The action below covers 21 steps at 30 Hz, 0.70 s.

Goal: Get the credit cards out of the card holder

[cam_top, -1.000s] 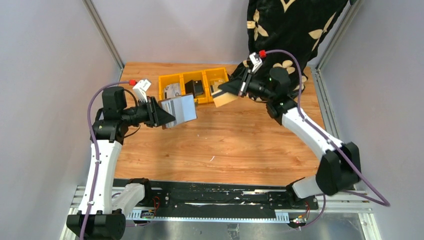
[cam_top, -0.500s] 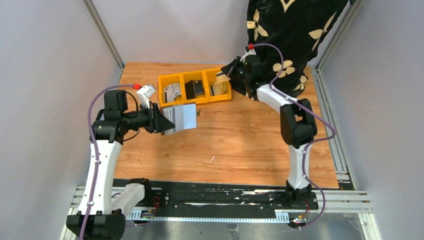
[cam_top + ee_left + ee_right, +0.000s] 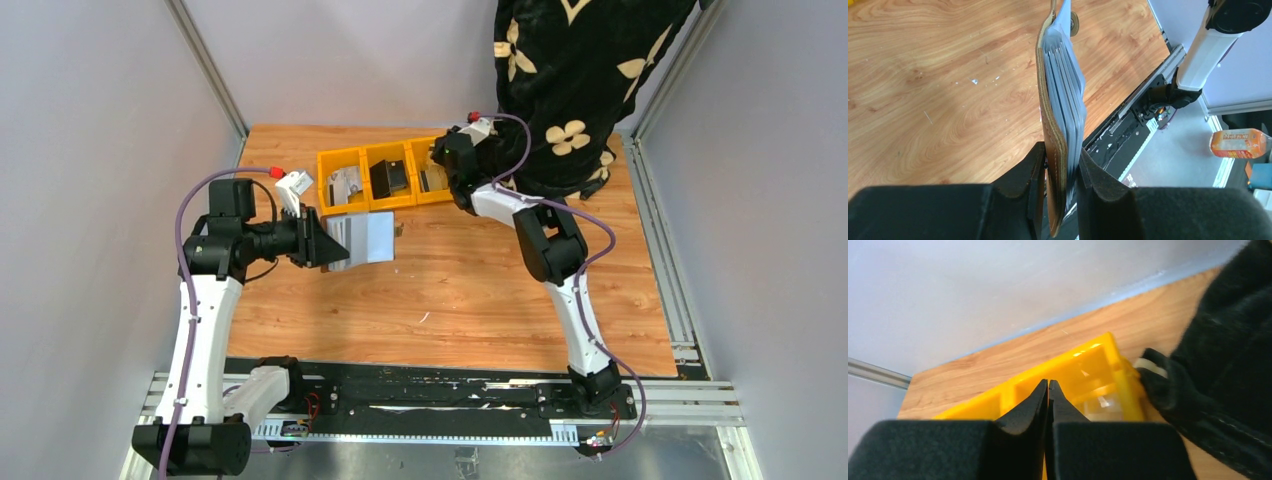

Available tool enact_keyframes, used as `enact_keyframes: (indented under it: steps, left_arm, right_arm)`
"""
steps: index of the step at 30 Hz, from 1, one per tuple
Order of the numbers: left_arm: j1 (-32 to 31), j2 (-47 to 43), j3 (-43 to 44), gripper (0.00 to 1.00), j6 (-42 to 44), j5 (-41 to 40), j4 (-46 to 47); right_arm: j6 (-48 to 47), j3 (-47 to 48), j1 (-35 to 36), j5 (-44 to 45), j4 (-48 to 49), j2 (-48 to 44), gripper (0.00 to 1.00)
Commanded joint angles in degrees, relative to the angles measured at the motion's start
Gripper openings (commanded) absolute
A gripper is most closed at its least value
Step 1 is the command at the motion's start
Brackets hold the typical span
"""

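Over the right bin of yellow tray point(image 3: 1083, 360), right gripper point(image 3: 1048, 384) now jaws together, tan card no longer held; left gripper point(image 3: 1062, 155) clamps card holder point(image 3: 1060, 85) nearby; floral cloth point(image 3: 580, 60) crowds behind.

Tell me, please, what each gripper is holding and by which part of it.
The left gripper clamps the card holder by one end, leather cover and sleeves together. The right gripper is shut, empty.

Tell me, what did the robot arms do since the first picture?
The right fingers moved from mid-air to the right end of the yellow three-compartment plastic tray and now sit shut above it. The tan card they carried is no longer in them. The left fingers stayed clamped on the open brown leather card holder, above the wooden table.
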Motion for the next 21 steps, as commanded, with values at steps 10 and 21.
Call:
enact_keyframes:
  steps: [10, 21]
  left_arm:
    - [0.52, 0.04, 4.95, 0.0, 5.19, 2.43, -4.34]
    - [2.39, 0.52, 10.2, 0.0, 8.63, -0.58, -8.72]
  right_arm:
    - [-7.98, -1.09, 2.55, 9.38, 6.44, -1.13, 0.53]
    - [-15.91, 10.4, 3.54, -7.59, -13.82, -0.63, 0.68]
